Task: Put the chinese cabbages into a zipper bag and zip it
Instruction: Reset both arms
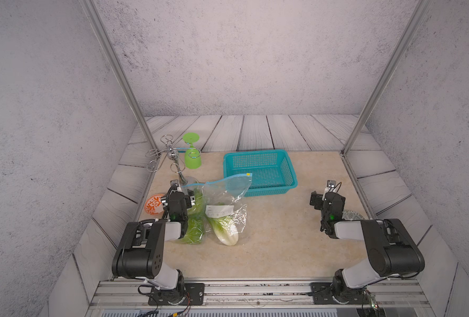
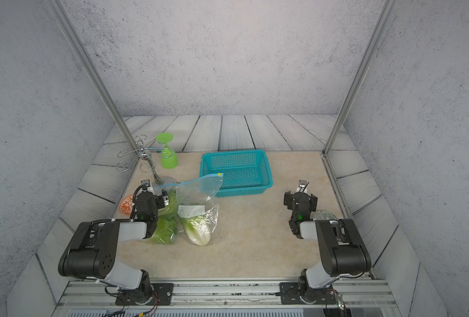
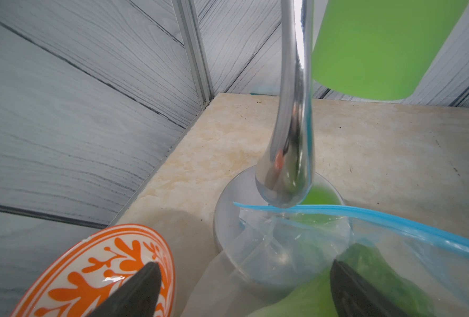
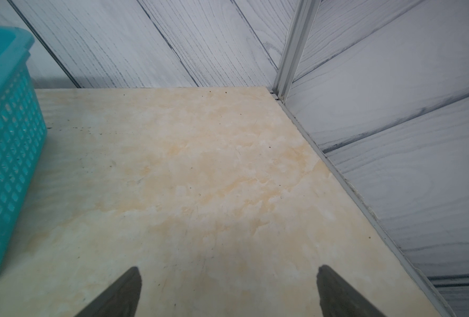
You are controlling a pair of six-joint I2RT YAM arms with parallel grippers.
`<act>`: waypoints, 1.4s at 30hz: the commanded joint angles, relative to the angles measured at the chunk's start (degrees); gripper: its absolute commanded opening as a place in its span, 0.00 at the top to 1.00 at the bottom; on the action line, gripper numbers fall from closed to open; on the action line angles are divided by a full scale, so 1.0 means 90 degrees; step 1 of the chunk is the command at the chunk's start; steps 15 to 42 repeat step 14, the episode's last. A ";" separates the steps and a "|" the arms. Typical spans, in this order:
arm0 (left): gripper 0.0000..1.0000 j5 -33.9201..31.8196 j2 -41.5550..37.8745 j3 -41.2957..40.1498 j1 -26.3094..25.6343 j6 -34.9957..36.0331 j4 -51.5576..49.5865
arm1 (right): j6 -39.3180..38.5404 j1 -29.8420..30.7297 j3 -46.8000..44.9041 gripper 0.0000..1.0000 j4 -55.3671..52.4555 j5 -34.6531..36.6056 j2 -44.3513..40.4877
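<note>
My left fingers (image 1: pixel 183 198) stand wide above the zipper bag (image 1: pixel 229 192) holding the chinese cabbages (image 1: pixel 223 230), at 9 o'clock on the table (image 1: pixel 277 247). At 3, my right fingers (image 1: pixel 327 198) are wide, empty. The basket (image 1: pixel 260 170) sits at 12; centre to 6 lies open.

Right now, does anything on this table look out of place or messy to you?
Mostly the zipper bag: it lies crumpled, and its blue zip strip is held up, stretching from the chrome rack's base to in front of the teal basket, not lying flat. The chinese cabbages show inside it. Nothing looks spilled or broken.
</note>
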 commanded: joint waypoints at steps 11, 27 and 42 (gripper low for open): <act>0.01 0.0201 -0.0001 -0.0016 0.0026 0.0172 -0.0121 | 0.0070 -0.0025 0.0091 0.01 -0.0061 0.0084 0.0007; 0.01 0.0208 -0.0009 -0.0033 0.0013 0.0187 -0.0099 | 0.0070 -0.0025 0.0093 0.01 -0.0055 0.0086 0.0013; 0.01 0.0208 -0.0009 -0.0033 0.0013 0.0187 -0.0099 | 0.0070 -0.0025 0.0093 0.01 -0.0055 0.0086 0.0013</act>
